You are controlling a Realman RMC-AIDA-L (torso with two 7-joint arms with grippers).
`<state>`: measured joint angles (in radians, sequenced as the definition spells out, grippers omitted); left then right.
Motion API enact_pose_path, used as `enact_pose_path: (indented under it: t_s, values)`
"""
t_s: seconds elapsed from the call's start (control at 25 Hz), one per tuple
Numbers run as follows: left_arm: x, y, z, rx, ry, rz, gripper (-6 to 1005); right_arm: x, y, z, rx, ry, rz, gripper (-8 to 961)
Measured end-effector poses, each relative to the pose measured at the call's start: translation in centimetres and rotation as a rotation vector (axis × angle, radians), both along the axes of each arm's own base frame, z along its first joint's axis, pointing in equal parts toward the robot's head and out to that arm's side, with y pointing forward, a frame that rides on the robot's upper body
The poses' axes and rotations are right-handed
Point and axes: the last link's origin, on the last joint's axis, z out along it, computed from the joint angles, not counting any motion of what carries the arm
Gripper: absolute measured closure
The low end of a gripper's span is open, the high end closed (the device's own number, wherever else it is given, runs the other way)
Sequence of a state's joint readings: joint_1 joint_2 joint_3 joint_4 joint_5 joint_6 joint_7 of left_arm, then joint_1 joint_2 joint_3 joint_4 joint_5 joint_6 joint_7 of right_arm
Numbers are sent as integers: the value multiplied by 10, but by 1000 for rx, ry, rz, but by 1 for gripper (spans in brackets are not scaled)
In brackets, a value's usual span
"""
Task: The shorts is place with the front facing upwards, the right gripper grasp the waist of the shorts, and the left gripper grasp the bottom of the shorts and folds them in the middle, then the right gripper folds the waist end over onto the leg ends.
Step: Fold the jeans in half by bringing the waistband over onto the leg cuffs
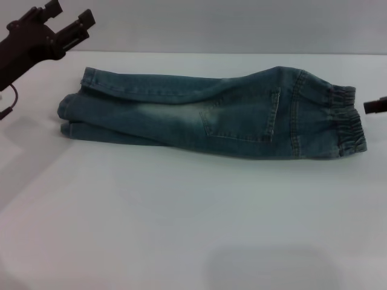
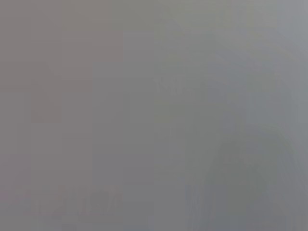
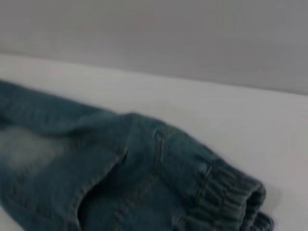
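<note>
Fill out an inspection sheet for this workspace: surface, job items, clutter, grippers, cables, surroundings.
Surface: white table, smooth, faint shadows near the front edge.
Job items: denim shorts already folded lengthwise, lying flat; elastic waistband toward the robot's right, leg hems toward its left; a back pocket faces up.
Clutter: nothing seen.
Grippers: left gripper raised at the far left, jaws apart, above and clear of the leg hems, holding nothing. Right gripper only a dark tip at the right edge, beside the waistband; contact and jaws cannot be judged.
Cables: a thin dark cable hangs under the left arm.
Surroundings: plain grey wall behind the table.
</note>
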<state>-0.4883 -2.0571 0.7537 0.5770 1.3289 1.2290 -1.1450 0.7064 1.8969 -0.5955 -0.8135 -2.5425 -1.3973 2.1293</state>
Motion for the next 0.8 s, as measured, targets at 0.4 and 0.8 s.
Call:
enact_pose_path:
  t_s: [0.4, 0.8]
  values:
    - [-2, -4, -4, -9, -28, 2, 170, -3, 1, -19, -79, -98, 11, 489]
    - [-1, -4, -6, -16, -32, 0, 170, -1, 2, -35, -89, -125, 17, 490]
